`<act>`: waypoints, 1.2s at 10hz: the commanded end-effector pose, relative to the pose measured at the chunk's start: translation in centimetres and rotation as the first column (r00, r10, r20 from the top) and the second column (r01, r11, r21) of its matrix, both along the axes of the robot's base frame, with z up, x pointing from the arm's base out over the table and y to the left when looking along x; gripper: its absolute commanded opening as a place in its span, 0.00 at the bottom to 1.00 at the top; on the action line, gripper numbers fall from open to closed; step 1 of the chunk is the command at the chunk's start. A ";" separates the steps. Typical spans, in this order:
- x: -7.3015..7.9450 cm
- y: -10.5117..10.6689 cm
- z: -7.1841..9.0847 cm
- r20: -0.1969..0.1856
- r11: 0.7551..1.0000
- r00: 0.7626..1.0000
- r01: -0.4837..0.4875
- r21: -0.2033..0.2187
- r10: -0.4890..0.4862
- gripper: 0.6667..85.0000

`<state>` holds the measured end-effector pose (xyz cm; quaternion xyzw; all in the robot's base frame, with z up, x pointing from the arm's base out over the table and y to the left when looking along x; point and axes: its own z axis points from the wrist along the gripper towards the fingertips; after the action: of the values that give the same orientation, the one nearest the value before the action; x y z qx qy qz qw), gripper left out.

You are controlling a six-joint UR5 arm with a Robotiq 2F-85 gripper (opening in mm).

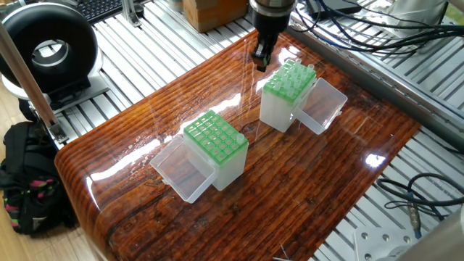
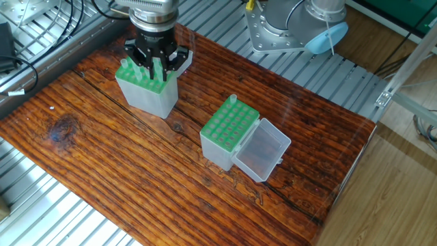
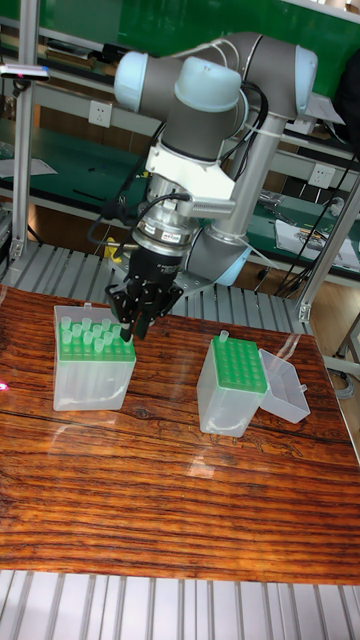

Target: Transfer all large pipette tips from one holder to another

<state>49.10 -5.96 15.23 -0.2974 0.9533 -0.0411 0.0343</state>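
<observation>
arm: a ur5 arm (image 3: 215, 95) reaches down from behind the counter (image 2: 136, 178) toward the fuller rack.
gripper: the gripper (image 2: 156, 67) points straight down over the back edge of the fuller rack; in the tall fixed view it (image 3: 138, 322) hangs at that rack's right rear corner.
jaws: the dark fingers (image 2: 147, 58) hang above the tip tops; whether they are spread or pinching a tip cannot be told from these views.
large pipette tips: most stand upright in the fuller rack (image 1: 293, 76), their round open tops above the green grid (image 3: 85, 337).
single tip: one tip (image 2: 232, 100) stands alone at a far corner of the second rack; it shows also in the tall fixed view (image 3: 223, 335).
fuller rack: a translucent box with a green grid top (image 2: 145, 92), its clear lid hinged open beside it (image 1: 322, 107).
second rack: a like box (image 2: 229, 133), well apart from the first, nearly all holes bare, with its clear lid (image 2: 263, 152) lying open on the counter.
counter: glossy dark striped wood, set on a slatted aluminium frame (image 1: 167, 51).
surroundings: a black ring-shaped device (image 1: 47, 47) and a dark backpack (image 1: 25, 177) lie beyond the counter's end.
</observation>
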 end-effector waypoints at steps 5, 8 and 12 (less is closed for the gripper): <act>-0.2 0.1 -0.4 -0.005 0.999 0.999 -0.032 0.009 0.032 0.36; -0.9 0.1 -0.7 -0.022 0.999 0.999 -0.041 0.018 0.041 0.36; -0.9 -0.1 -1.3 -0.016 0.999 0.999 -0.044 0.014 0.044 0.35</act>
<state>48.16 -6.17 14.12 -0.3188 0.9468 -0.0359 0.0255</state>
